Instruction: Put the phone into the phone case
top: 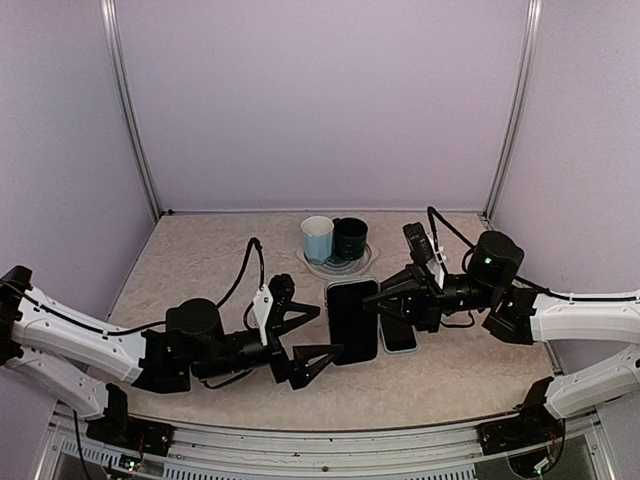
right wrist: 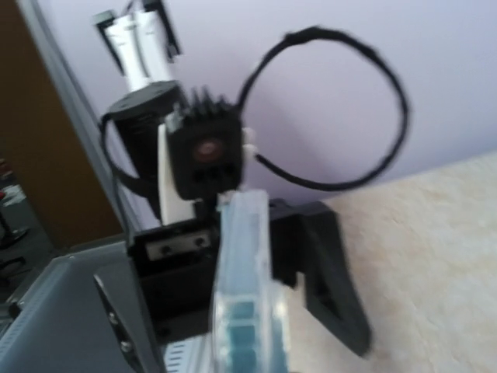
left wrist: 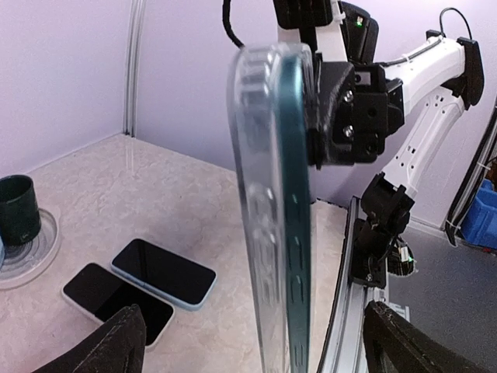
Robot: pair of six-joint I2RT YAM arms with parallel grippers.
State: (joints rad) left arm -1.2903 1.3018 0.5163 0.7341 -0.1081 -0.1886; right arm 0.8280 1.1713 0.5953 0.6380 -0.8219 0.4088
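The table (top: 200, 260) carries a plate (top: 322, 268) with two cups (top: 318, 238). In front of the plate, the left gripper (top: 330, 330) stands wide open beside the phone (top: 352, 322). The right gripper (top: 372, 302) clamps the phone's other edge. The phone sits in its clear case (left wrist: 252, 217), raised on edge in front of the plate. Two spare phones (left wrist: 163, 272) lie flat nearby.
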